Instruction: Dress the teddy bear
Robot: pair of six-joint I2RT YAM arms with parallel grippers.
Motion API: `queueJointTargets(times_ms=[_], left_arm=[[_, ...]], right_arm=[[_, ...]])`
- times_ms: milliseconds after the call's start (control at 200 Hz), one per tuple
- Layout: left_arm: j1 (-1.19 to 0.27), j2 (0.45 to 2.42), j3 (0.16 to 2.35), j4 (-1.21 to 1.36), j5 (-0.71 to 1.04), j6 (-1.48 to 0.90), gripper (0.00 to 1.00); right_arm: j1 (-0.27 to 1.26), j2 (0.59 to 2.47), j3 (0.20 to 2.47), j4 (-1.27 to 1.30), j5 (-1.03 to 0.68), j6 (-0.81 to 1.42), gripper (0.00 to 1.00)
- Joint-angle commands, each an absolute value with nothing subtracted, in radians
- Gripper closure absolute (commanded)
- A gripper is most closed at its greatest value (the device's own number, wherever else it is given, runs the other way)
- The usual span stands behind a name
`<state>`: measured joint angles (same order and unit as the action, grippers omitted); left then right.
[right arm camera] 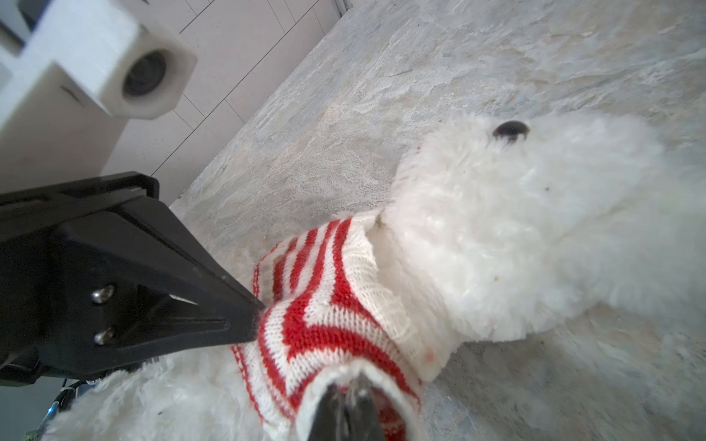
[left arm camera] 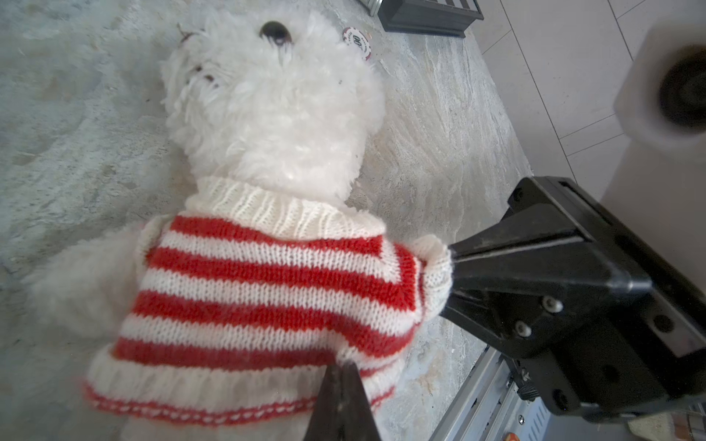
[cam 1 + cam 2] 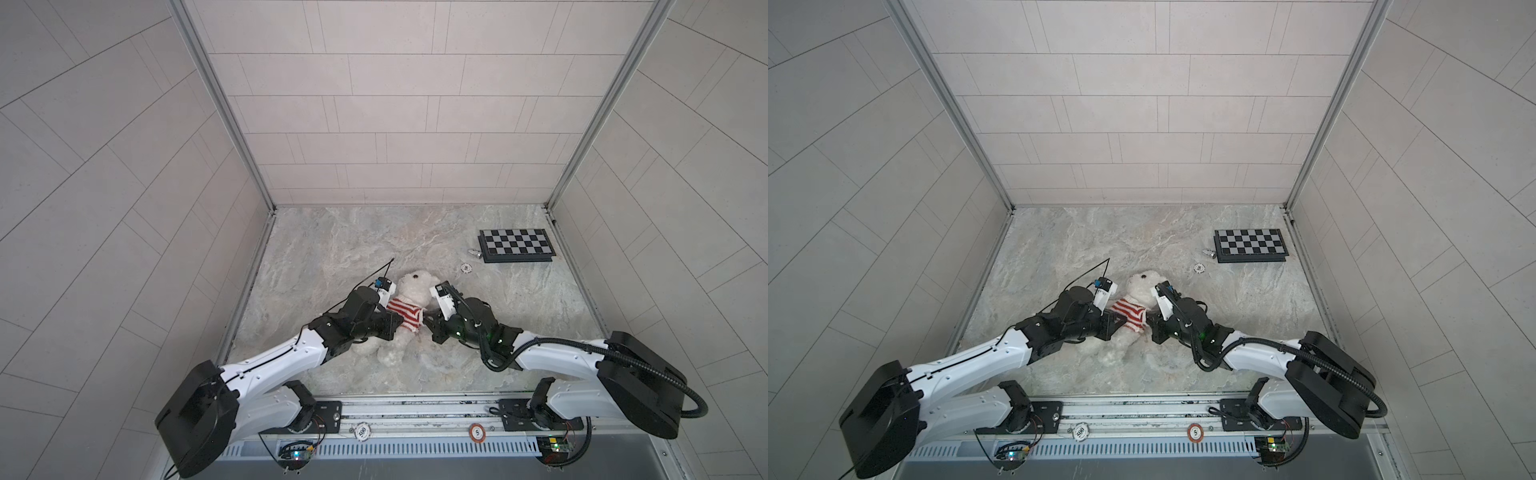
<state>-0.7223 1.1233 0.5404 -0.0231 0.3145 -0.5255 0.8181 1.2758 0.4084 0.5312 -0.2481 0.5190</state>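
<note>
the fluffy white plush teddy bear (image 3: 415,286) lies on the grey marbled tabletop (image 3: 332,245), well apart from the black-and-white chequered board (image 3: 515,245), toward its left-arm side. left gripper (image 2: 339,385) is clamped on the hem of the red-and-white striped knit sweater (image 2: 267,286), right gripper (image 1: 345,397) on its cuff. likely risk: opposed tugs drag the bear or slip off the knit. bare tabletop lies open away from the board.

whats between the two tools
The striped sweater on the teddy bear: left tool pinches its hem, right tool its sleeve cuff, clearest in the left wrist view.
</note>
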Motion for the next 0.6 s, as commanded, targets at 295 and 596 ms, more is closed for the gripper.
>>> queueJointTargets(times_ms=[295,596], left_arm=[[-0.585,1.142,0.559,-0.144,0.301,-0.485,1.0],[-0.513,1.105,0.56,-0.188,0.322,-0.445,1.0]], right_arm=[[0.815,1.085,0.345,0.499,-0.358,0.366,1.0],[0.815,0.945,0.307,0.452,-0.474,0.267,1.0]])
